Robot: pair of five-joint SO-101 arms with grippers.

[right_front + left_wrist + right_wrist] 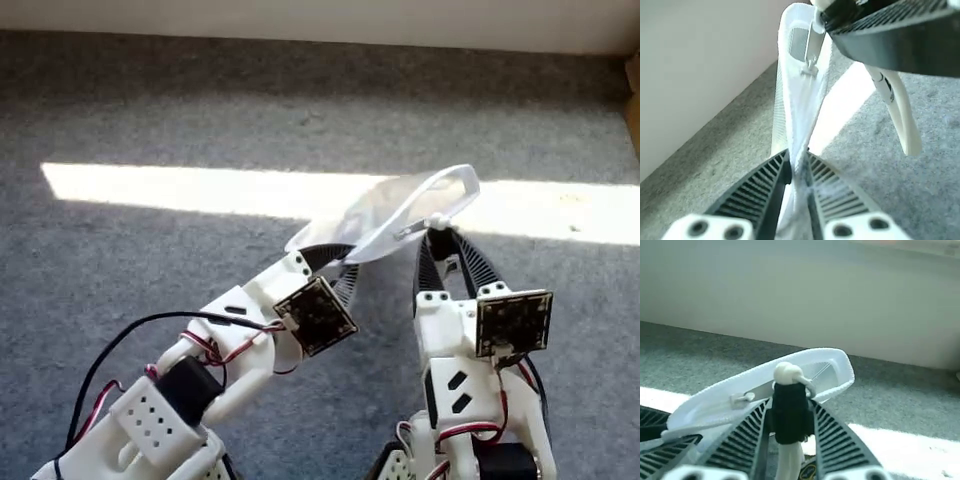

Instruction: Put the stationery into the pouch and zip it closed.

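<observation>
A translucent white pouch (385, 212) hangs in the air between both arms, above the grey carpet. My left gripper (335, 258) is shut on the pouch's near-left end; its own wrist view shows the fabric pinched between the black ribbed fingers (765, 192), with the zipper slider (810, 67) further along. My right gripper (440, 228) holds the other end, shut on a black pull tab (789, 412) topped by a white bead (786, 372). The pouch's mouth gapes open behind that bead. I cannot make out what the pouch contains.
Grey carpet (150, 100) covers the floor, crossed by a bright strip of sunlight (180, 188). A pale wall (300, 15) runs along the far side. A wooden edge (633, 90) shows at the far right.
</observation>
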